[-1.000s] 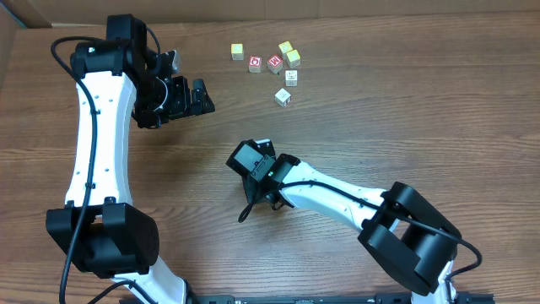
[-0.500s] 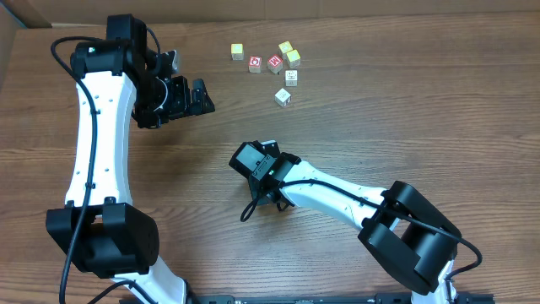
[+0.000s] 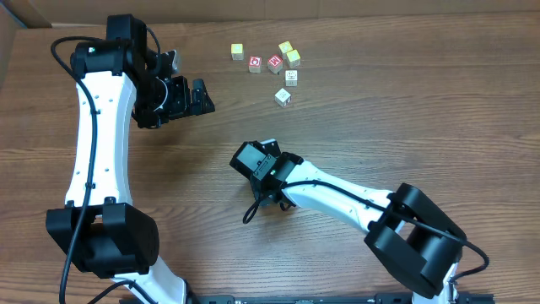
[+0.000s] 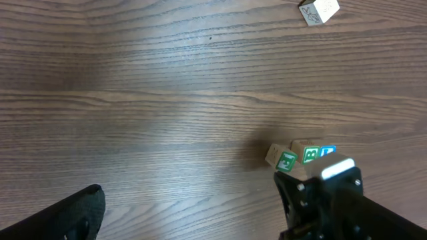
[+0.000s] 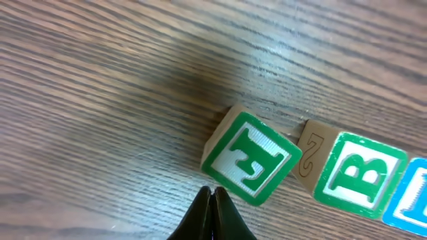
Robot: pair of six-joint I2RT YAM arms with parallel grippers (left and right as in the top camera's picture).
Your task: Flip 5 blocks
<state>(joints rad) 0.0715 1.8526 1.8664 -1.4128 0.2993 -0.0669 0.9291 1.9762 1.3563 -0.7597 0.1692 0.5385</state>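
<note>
In the right wrist view a green-framed block with a white "E" face (image 5: 250, 157) lies tilted on the wood. A green "B" block (image 5: 357, 175) and a blue-edged block (image 5: 410, 200) sit to its right. My right gripper (image 5: 212, 197) is shut with nothing in it, its tips at the E block's lower left edge. The left wrist view shows these blocks (image 4: 287, 161) beside the right arm's head (image 4: 330, 197). Two white blocks (image 3: 291, 78) (image 3: 283, 97) lie farther back. My left gripper (image 3: 201, 97) hangs open and empty at the upper left.
Two red-faced cubes (image 3: 255, 64) (image 3: 275, 62) and plain yellow cubes (image 3: 237, 51) (image 3: 289, 54) lie in a cluster at the back of the wooden table (image 3: 439, 110). A cardboard wall (image 3: 337, 7) runs along the far edge. The right arm's wrist (image 3: 257, 165) covers the green blocks from overhead.
The right arm's wrist has edged slightly to the right. The left arm and the back cluster of cubes have not moved.
</note>
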